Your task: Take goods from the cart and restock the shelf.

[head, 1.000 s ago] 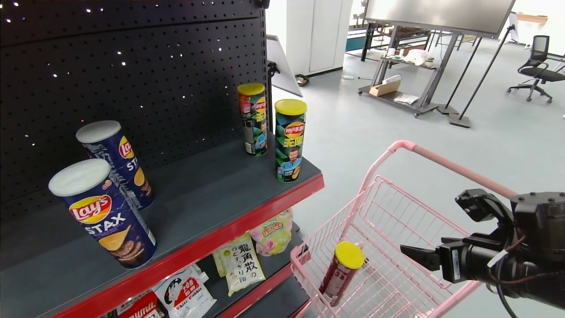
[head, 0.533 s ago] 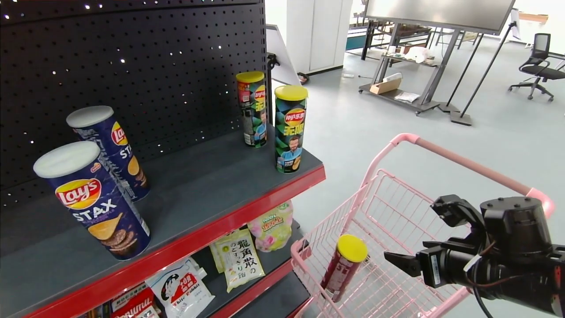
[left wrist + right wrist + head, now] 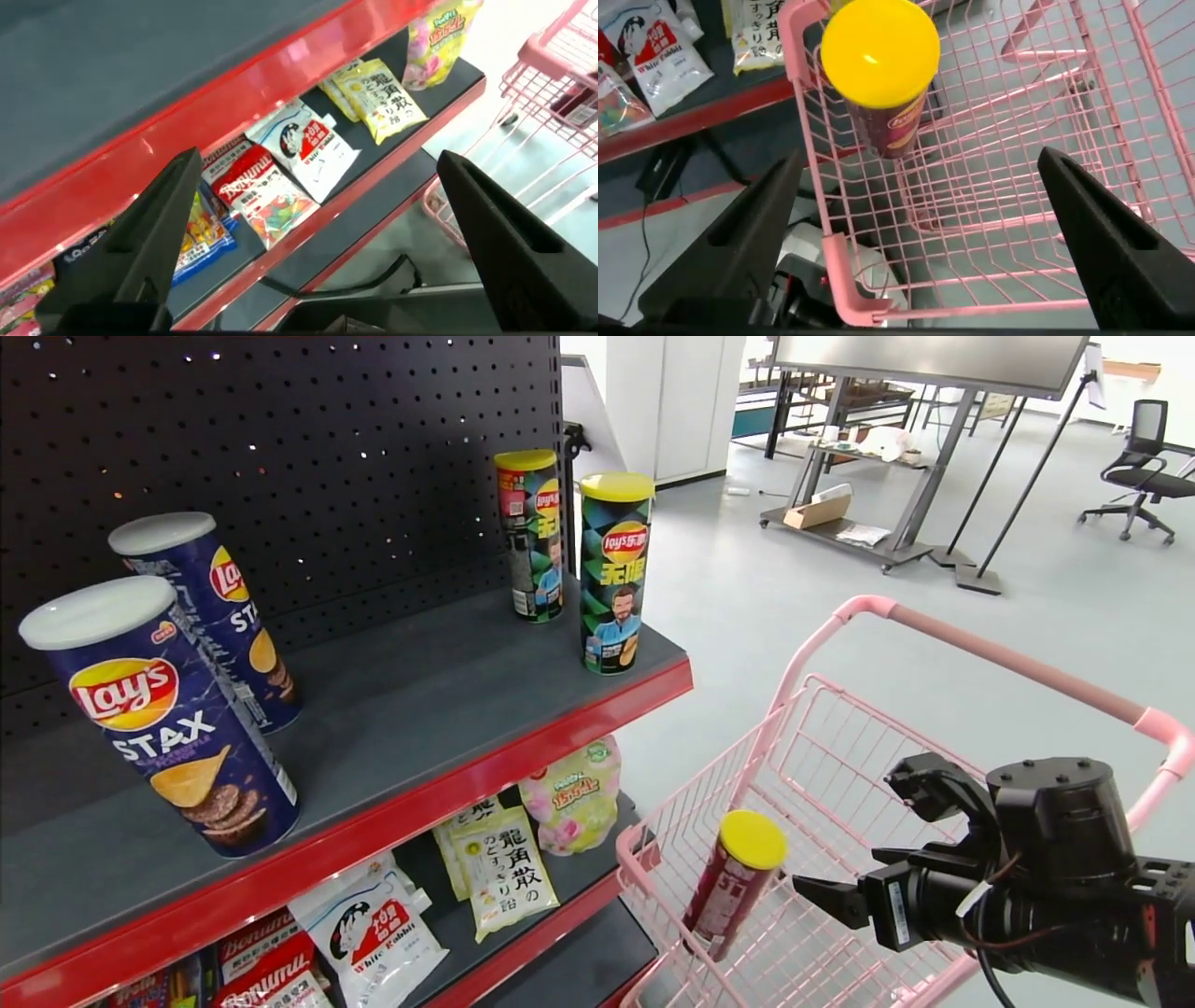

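Note:
A red chip can with a yellow lid (image 3: pixel 733 882) leans in the near corner of the pink cart (image 3: pixel 980 653). My right gripper (image 3: pixel 850 835) hangs open just right of the can, over the basket. From the right wrist, the can's lid (image 3: pixel 881 49) lies beyond the open right gripper (image 3: pixel 920 243), inside the cart's rim (image 3: pixel 808 140). The upper shelf (image 3: pixel 420 709) holds two blue cans (image 3: pixel 159 709) on the left and two green cans (image 3: pixel 611 569) at its right end. My left gripper (image 3: pixel 327 233) is open and empty, low before the lower shelves.
Snack bags (image 3: pixel 504 877) lie on the lower shelf, also seen as snack bags (image 3: pixel 308 149) from the left wrist. The shelf's red front edge (image 3: pixel 523 756) juts toward the cart. A bare stretch of shelf lies between the blue and green cans. Open grey floor spreads behind the cart.
The head camera has shifted, so the whole scene has slid in the picture. My right gripper, still open, has come closer to the red can in the cart.

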You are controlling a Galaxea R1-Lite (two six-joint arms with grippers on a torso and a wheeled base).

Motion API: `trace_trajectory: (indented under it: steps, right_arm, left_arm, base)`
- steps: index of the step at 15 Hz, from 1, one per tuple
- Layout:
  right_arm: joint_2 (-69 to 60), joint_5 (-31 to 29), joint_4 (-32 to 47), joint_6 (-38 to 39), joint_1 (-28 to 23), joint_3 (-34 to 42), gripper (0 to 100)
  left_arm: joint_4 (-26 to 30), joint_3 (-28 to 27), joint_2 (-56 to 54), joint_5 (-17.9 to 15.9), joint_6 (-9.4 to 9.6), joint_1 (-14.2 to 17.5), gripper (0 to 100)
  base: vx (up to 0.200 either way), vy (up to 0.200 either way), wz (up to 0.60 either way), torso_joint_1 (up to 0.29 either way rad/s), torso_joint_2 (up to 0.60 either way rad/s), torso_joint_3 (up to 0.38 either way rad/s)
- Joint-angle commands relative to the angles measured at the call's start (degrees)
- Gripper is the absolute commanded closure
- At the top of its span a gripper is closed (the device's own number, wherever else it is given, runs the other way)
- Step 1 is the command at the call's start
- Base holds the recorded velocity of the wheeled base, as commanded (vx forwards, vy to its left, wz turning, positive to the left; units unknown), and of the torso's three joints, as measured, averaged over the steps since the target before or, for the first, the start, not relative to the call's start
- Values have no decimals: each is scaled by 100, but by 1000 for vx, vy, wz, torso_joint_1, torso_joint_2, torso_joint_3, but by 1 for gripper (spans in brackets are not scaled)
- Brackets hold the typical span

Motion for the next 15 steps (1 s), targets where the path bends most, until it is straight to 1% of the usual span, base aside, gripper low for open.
trace_trajectory:
  steps: [1, 4, 5, 7, 8, 9, 12, 15]
  right_arm:
    - [63, -11, -11, -1, 30, -9, 0]
    - [98, -11, -11, 8, 92, -53, 0]
    - [151, -11, -73, 25, 127, -53, 0]
    - [379, -2, -565, 16, 162, 35, 0]
    - [371, -20, -635, -1, 233, 96, 0]
    - [318, -81, -627, -1, 312, 167, 0]
    - [247, -591, -618, -10, 303, 421, 0]
    - [450, -617, -662, 34, 241, 606, 0]
  left_arm:
    - [0, 5, 19, -1, -2, 0, 0]
    - [0, 13, 10, -1, -2, 0, 0]
    - [0, 22, 10, -1, -2, 0, 0]
    - [0, 22, 1, 8, -2, 0, 0]
    - [0, 22, 1, 8, -2, 9, 0]
    - [0, 5, 1, 8, -2, 0, 0]
    - [0, 13, 1, 8, -2, 9, 0]
    - [0, 31, 1, 8, -2, 9, 0]
  base:
    - [0, 0, 0, -149, 398, 242]
    - [0, 0, 600, -147, 393, 243]
    - [0, 0, 0, -71, 193, 144]
    - [0, 0, 0, -22, 97, 61]
    - [0, 0, 0, 0, 0, 0]
    - [0, 0, 0, 0, 0, 0]
    - [0, 0, 0, 0, 0, 0]
    - [0, 0, 0, 0, 0, 0]
